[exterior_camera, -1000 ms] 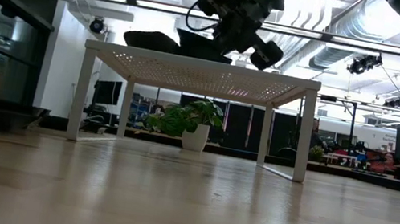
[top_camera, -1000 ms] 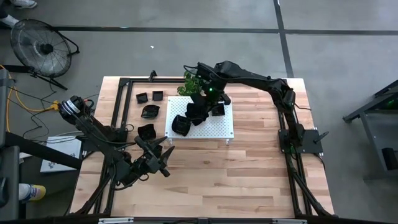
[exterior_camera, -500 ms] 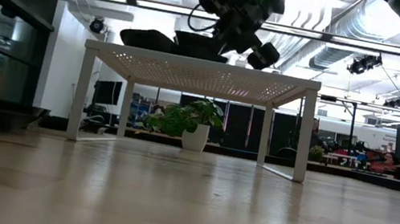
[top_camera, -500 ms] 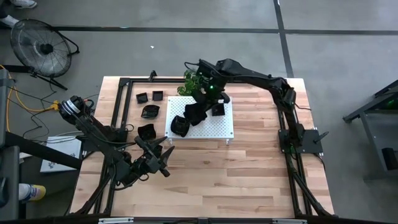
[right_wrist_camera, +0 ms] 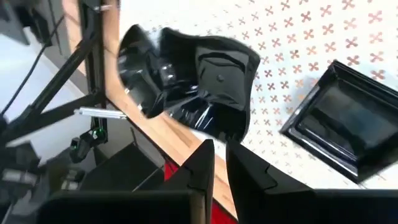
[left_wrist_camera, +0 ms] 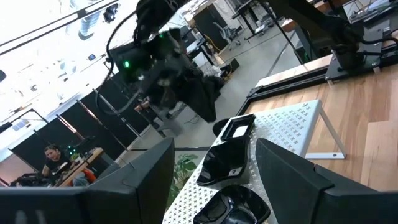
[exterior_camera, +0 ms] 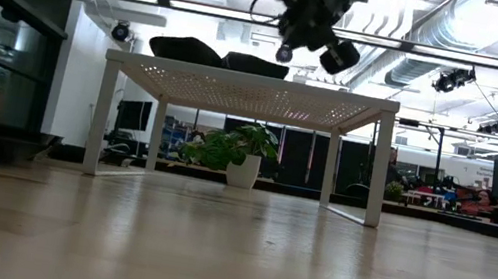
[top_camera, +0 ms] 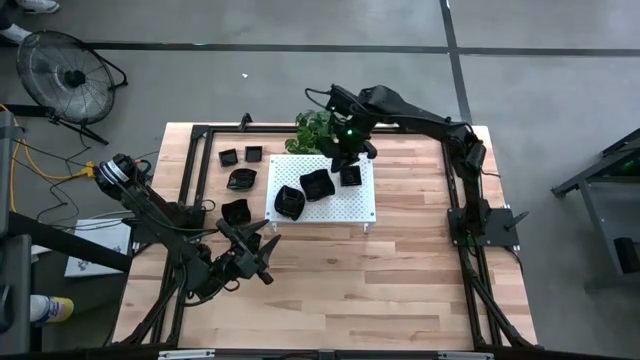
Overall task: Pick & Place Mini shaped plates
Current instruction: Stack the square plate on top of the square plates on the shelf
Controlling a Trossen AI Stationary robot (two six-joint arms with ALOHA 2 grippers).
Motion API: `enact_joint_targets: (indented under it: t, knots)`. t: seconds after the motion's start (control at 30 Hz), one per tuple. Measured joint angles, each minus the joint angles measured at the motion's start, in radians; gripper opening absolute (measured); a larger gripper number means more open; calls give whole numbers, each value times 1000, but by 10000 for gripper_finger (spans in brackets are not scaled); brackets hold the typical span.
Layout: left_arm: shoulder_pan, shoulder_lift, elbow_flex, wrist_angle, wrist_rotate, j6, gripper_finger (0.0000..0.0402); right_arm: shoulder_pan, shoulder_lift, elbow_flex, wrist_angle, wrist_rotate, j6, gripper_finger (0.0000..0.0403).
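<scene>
- On the white perforated board (top_camera: pixel 335 205) at the table's far middle lie three mini shaped plates: a round one (top_camera: pixel 289 201) at its left end, a wavy-edged one (top_camera: pixel 317 184) just beside it, and a small square one (top_camera: pixel 350 177) nearer the right edge.
- From the low view only two dark plates (exterior_camera: pixel 220 56) show as flat mounds on the raised board, side by side; the square one cannot be made out there.
- Seen by the right wrist camera, the wavy-edged plate (right_wrist_camera: pixel 193 78) lies against the round one, with the square plate (right_wrist_camera: pixel 339 118) a little apart.
- Left of the board, more plates (top_camera: pixel 240 168) sit on the wooden table (top_camera: pixel 400 280); the low view shows a dark one at its left edge.
- Above the board's far edge, beside the green potted plant (top_camera: pixel 315 128), the right gripper (top_camera: pixel 347 153) hovers, its fingers (right_wrist_camera: pixel 205 163) nearly together and holding nothing.
- A second ago it was low over the wavy-edged plate; it has since let go, lifted and drawn back towards the plant.
- Near the table's left front, the left gripper (top_camera: pixel 258 256) waits with jaws wide apart, unchanged.
</scene>
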Motion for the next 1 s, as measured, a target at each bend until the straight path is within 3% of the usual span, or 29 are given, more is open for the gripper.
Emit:
enact_joint_targets:
  t: [0.17,0.4,0.53,0.63,0.73,0.83,1.0]
  knots:
    - [0,0,0,0,0,0,221,-8,-80,0,-41,113,-130,33]
    - [66,-36,0,2,3,40,221,18,-206,0,-121,543,-422,30]
    - [154,-84,0,-1,44,87,221,49,-271,0,-122,810,-486,30]
    - [225,-133,0,1,72,131,221,54,-317,-17,-103,928,-552,30]
    - [301,-187,0,-44,129,164,220,54,-389,-115,-7,927,-668,30]
    - [397,-256,0,-141,228,149,220,53,-486,-301,167,862,-778,30]
    - [587,-393,0,-505,461,-71,220,31,-652,-673,553,791,-870,30]
